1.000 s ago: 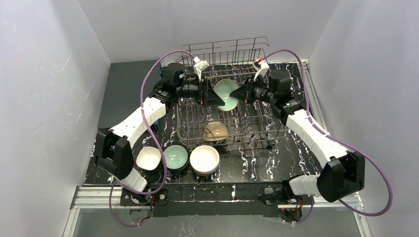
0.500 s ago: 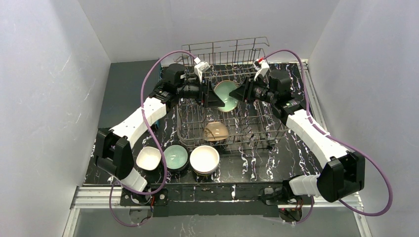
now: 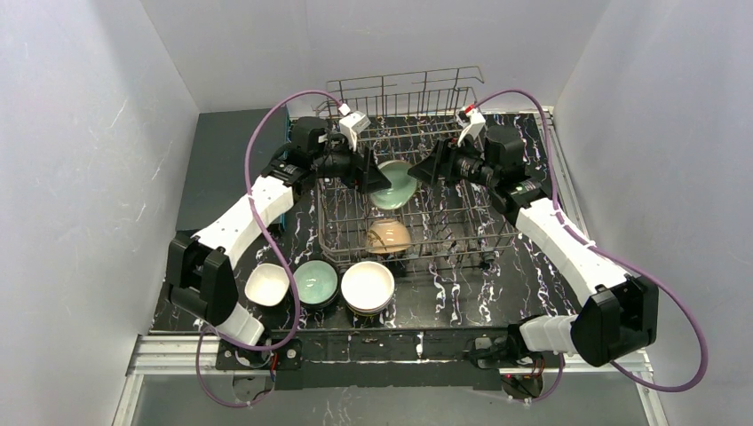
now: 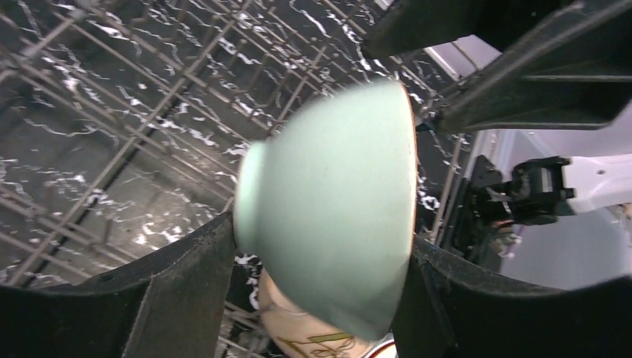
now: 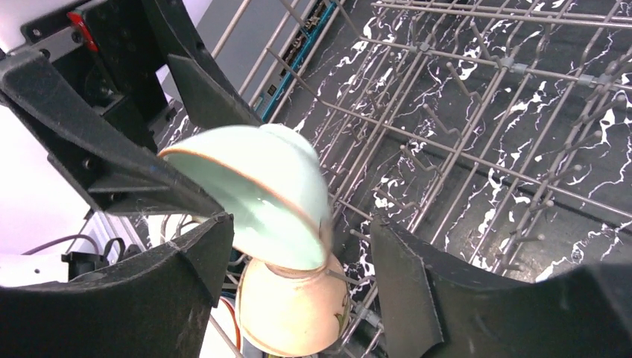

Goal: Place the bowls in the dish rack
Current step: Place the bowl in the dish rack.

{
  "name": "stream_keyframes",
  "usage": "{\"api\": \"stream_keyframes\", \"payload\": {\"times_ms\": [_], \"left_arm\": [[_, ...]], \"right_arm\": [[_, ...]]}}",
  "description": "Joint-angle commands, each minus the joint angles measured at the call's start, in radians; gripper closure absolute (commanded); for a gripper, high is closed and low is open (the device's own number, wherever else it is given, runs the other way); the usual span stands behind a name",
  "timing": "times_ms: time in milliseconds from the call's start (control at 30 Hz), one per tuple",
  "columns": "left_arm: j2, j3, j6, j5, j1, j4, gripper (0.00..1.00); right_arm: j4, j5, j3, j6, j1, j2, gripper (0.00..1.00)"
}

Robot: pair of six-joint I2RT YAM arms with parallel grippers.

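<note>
Mint green round bowl [image 3: 392,184], thin tan rim edge. Peach-tan round bowl [image 3: 388,236], small greenish motif on its side. Silver wire dish rack [image 3: 455,224]. Black tabletop [image 3: 462,297], white marble veining. Front row: white squarish bowl [image 3: 266,284], dark round bowl with mint green inside [image 3: 316,282], white round bowl [image 3: 368,284]. Purple cables [image 3: 263,146].

the top camera looked down from high at the near side; both wrist cameras sat close above the dish rack [image 3: 410,89], facing opposite ways, sharing the mint bowl [image 3: 392,185].
</note>
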Motion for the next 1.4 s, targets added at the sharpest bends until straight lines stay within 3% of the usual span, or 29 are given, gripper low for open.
{"api": "stream_keyframes", "payload": {"times_ms": [0, 233, 533, 733, 800, 900, 1000, 1067, 1100, 1267, 1367], "left_arm": [[-0.081, 0.008, 0.119, -0.041, 0.016, 0.012, 1.00], [-0.067, 0.014, 0.142, -0.057, 0.023, 0.007, 1.00], [-0.075, -0.003, 0.137, -0.077, 0.023, 0.027, 1.00], [-0.096, -0.029, 0.129, -0.090, 0.023, 0.060, 1.00], [-0.104, -0.040, 0.124, -0.099, 0.023, 0.069, 1.00], [-0.117, -0.049, 0.121, -0.123, 0.023, 0.069, 1.00], [-0.130, -0.056, 0.120, -0.136, 0.023, 0.069, 1.00], [-0.136, -0.058, 0.112, -0.137, 0.023, 0.069, 0.91], [-0.136, -0.056, 0.095, -0.136, 0.023, 0.069, 0.79], [-0.117, 0.015, 0.037, -0.125, 0.023, -0.043, 0.29], [-0.096, 0.053, 0.012, -0.036, 0.023, -0.074, 0.18]], "right_arm": [[-0.045, 0.021, -0.002, -0.023, -0.002, -0.042, 0.23], [-0.030, 0.001, -0.030, -0.022, -0.002, -0.015, 0.23], [0.075, -0.175, -0.043, 0.065, 0.005, 0.052, 0.08], [0.038, -0.090, -0.005, 0.085, 0.095, 0.100, 0.08], [-0.044, -0.042, 0.041, 0.067, 0.131, 0.133, 0.14], [-0.110, 0.001, 0.069, 0.061, 0.140, 0.163, 0.34], [-0.110, 0.016, 0.068, 0.067, 0.140, 0.164, 0.66], [-0.112, 0.034, 0.070, 0.064, 0.140, 0.158, 0.89], [-0.117, 0.049, 0.072, 0.059, 0.140, 0.150, 0.99], [-0.147, 0.167, 0.065, -0.027, 0.137, 0.073, 0.99], [-0.131, 0.210, 0.041, -0.083, 0.134, 0.007, 0.99]]}}
